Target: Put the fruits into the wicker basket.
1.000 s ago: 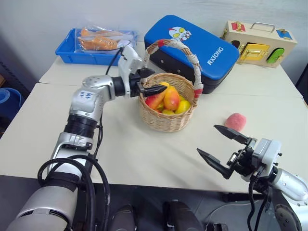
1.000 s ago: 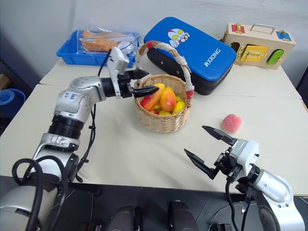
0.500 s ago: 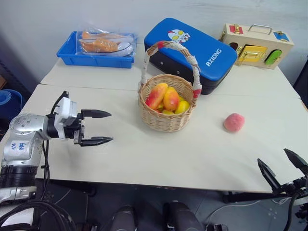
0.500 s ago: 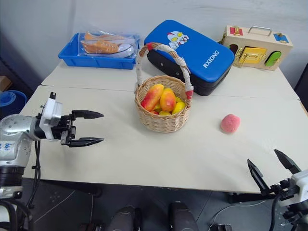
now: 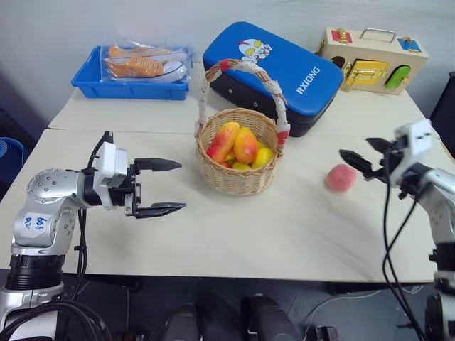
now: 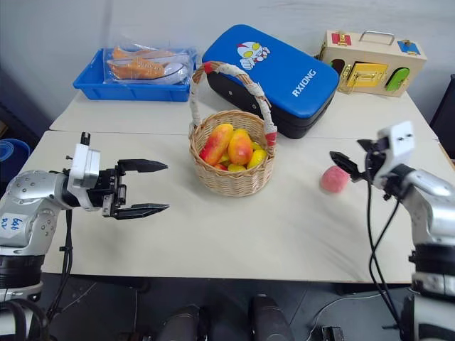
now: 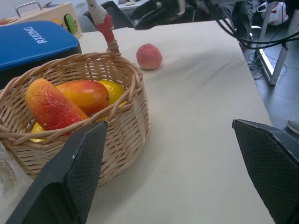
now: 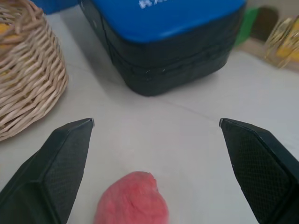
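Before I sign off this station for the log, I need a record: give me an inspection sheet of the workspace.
Surface: pale table, two tops butted together, seam running behind the basket.
Job's things: wicker basket upright at centre, holding the rounded mango and the elongated mango with yellow fruits beneath; peach lies on the table to its right, outside.
Clutter: blue tray with bagged orange items, blue padded case, wooden latch box, all at the back.
Grippers: left gripper open, empty, left of the basket; right gripper open, raised near the peach, not gripping.
Cables: black cables hang along the right arm.
Surroundings: plain wall behind.
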You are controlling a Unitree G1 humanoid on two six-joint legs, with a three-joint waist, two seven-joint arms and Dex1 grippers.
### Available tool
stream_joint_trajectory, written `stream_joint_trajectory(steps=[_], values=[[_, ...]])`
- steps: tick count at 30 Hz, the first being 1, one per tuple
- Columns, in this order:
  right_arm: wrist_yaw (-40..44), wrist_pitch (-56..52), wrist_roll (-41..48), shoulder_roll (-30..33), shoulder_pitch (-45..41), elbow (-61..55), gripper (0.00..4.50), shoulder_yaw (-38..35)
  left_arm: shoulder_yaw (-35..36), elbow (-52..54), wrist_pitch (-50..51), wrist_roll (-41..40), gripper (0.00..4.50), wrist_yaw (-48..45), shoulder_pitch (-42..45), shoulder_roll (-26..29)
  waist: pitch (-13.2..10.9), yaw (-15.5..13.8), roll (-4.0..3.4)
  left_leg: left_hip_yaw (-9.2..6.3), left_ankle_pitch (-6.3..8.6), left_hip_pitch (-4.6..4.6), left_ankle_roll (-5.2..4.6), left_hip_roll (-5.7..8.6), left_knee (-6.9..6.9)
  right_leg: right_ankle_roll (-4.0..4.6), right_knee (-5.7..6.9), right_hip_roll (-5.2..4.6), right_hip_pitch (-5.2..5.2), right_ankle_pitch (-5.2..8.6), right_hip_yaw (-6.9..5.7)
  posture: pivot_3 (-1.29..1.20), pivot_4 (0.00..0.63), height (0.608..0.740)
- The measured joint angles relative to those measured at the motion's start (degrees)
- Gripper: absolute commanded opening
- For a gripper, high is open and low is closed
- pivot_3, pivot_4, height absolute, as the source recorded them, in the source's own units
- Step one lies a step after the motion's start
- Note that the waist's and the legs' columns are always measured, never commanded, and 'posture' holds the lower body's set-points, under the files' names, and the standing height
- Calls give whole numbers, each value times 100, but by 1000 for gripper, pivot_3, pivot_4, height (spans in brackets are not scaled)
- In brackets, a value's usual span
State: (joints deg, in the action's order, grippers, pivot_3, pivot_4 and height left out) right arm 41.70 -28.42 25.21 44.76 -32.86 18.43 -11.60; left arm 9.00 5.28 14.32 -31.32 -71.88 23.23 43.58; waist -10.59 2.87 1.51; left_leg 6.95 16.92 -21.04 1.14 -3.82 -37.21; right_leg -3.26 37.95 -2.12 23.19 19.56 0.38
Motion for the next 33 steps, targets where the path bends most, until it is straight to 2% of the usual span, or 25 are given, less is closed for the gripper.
stream_joint_trajectory(steps=[2,6,9,13,14,18,21,24,28,31,33], values=[[58,-403,-145,-4,-291,334,4500,287,-8,120,42,-2,4480,48,-40,-7,0,-13,-1,2,0,-48,-2,2,-11,-7,5,-4,45,-4,2,0,150,740],[6,-698,-618,-39,-457,879,4500,723,13,373,140,-49,4480,123,-220,14,0,-18,0,9,5,-54,-11,5,-13,-9,-2,-9,48,-4,2,0,150,740],[145,-810,-602,-43,-373,868,3954,697,86,551,260,-128,4500,149,-376,40,0,-6,-1,12,4,-53,-11,4,-19,-10,0,-7,46,-4,5,0,150,740],[399,-712,-555,-43,-121,719,2698,627,141,679,296,-181,4500,159,-474,111,0,16,-1,13,-13,-42,-15,8,-23,-9,-1,-6,30,-4,9,0,150,740],[428,-677,-556,-43,-74,695,2595,619,141,685,297,-182,4500,154,-476,131,0,22,-1,14,-16,-40,-14,9,-23,-8,-1,-6,28,-5,10,0,150,740],[631,-417,-525,-42,225,416,2560,449,185,719,334,-240,4500,187,-478,151,0,23,-1,15,-17,-33,-14,11,-19,-7,2,-7,25,-6,12,0,150,740],[1010,-527,-247,11,533,-751,2560,432,409,732,474,-372,4500,339,-628,153,-1,53,-3,17,-21,-31,-5,4,-6,-8,4,-2,33,-6,14,0,150,740],[1016,-1200,337,-48,534,-2145,2560,436,664,733,612,-489,4500,492,-865,156,-3,77,-5,6,-24,-27,8,-6,1,-8,19,4,39,-6,9,0,150,740],[497,-2213,1166,-784,-30,-3764,2560,777,1025,773,774,-598,4500,738,-1250,154,-3,85,-4,-7,-22,-25,14,-14,4,-5,24,13,38,-6,7,0,150,740],[-335,-2645,1181,-1722,-737,-4003,2560,1215,1156,859,884,-676,4500,925,-1460,141,-2,83,-2,-5,-24,-30,13,-6,3,2,23,0,41,-7,4,0,150,740],[-772,-2614,905,-2088,-1114,-3990,2560,1563,1178,1018,931,-715,4500,1040,-1510,114,-2,70,-2,-6,-23,-35,11,1,3,3,24,-10,46,-8,0,0,150,740]])
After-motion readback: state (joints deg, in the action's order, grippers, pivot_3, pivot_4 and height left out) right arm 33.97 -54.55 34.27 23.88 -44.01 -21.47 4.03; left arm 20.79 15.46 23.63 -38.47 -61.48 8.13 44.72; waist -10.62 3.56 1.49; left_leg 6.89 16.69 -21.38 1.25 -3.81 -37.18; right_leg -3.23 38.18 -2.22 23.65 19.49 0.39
